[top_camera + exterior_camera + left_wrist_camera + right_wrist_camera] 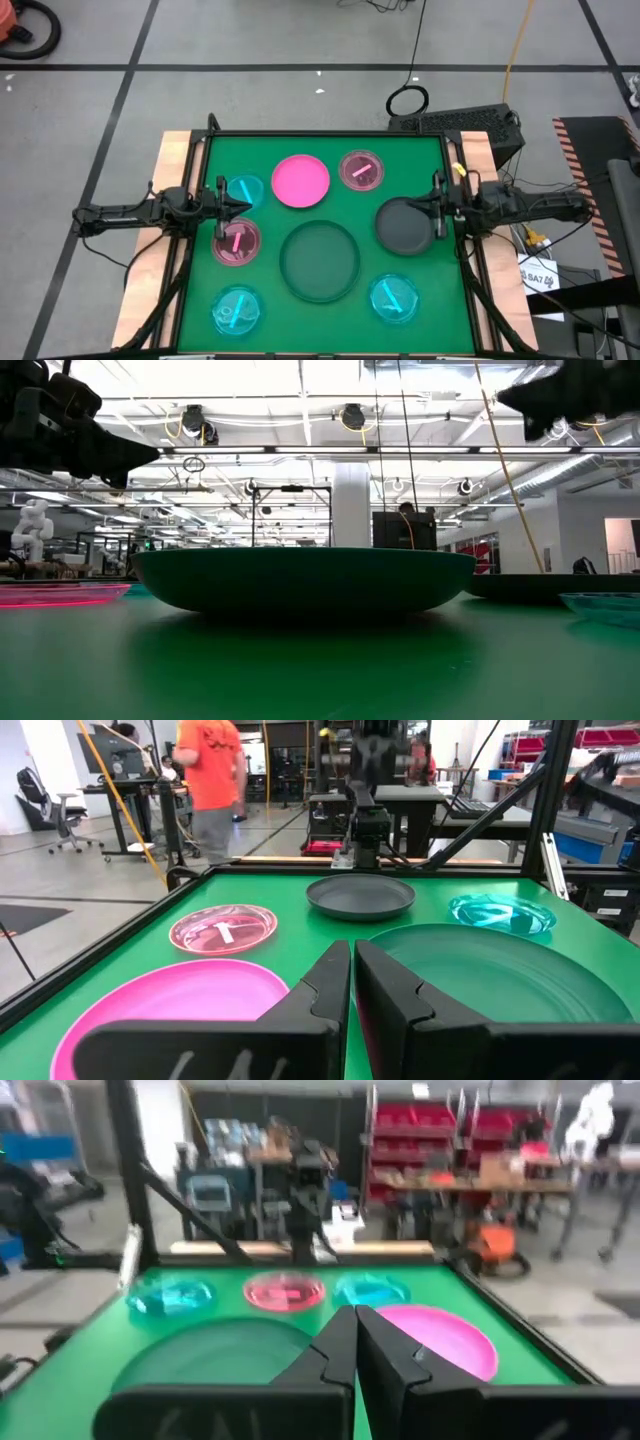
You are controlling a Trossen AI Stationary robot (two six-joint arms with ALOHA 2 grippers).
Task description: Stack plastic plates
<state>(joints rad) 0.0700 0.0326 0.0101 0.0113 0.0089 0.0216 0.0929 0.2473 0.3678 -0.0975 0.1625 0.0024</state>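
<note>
The right gripper [437, 212], fingers pressed together, hovers at the black plate's [403, 226] outer rim, nearer it than the likewise closed left gripper [226, 207]

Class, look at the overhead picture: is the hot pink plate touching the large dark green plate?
Apart. The high view shows a strip of bare green table between the hot pink plate and the large dark green plate.

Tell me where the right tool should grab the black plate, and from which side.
Pinch the black plate at its raised rim on the edge nearest the right tool, coming from above with one finger inside and one outside. It lies flat on the green table, so probably only the rim offers purchase.
</note>
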